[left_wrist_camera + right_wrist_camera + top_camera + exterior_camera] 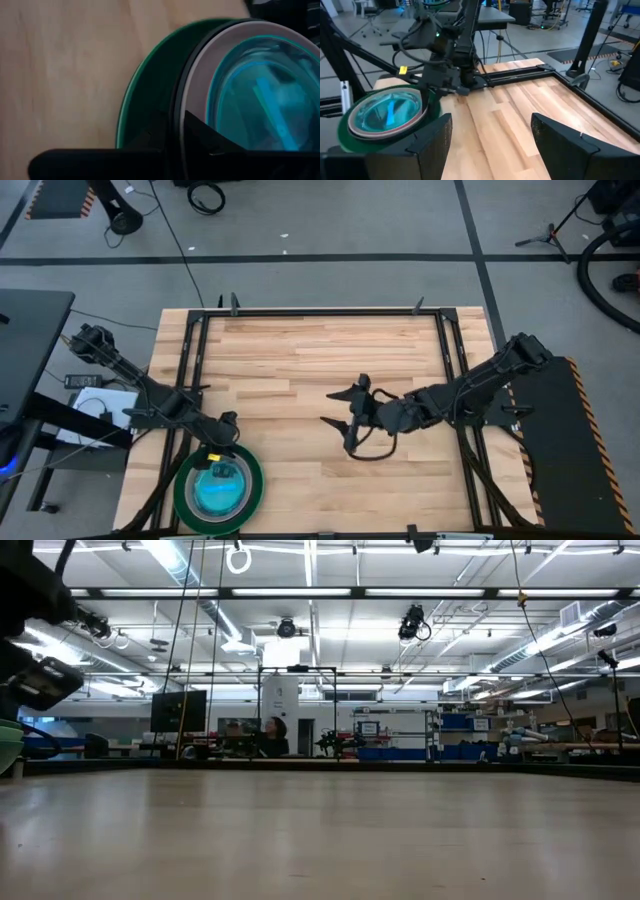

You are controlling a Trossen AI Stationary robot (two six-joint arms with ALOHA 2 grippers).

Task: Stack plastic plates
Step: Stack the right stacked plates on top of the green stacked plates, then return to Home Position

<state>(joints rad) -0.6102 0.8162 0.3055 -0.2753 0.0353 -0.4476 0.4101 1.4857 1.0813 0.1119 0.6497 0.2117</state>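
The plastic plates stand nested in one stack (218,485) at the table's near left corner: a dark green plate at the bottom, then a black one, a whitish-grey one and a cyan one on top. The right wrist view shows the stack (385,114), and its green edge (6,745) shows in the low view. My left gripper (226,446) is at the stack's far rim, its fingers close together. My right gripper (328,408) hovers open over the middle of the table, well to the right of the stack, holding nothing. My left gripper (179,137) comes at the stack's far rim from above, slanting down. The black plate's rim (178,107) runs between its two fingers, one finger over the green plate (145,100) and one over the whitish-grey plate (200,75). The fingers hide the contact itself.
A black metal frame (320,311) runs along the table's far, left and right edges. Bare wooden tabletop (300,370) spreads between the arms and toward the far side. Beyond the table, cables and stands lie on the floor.
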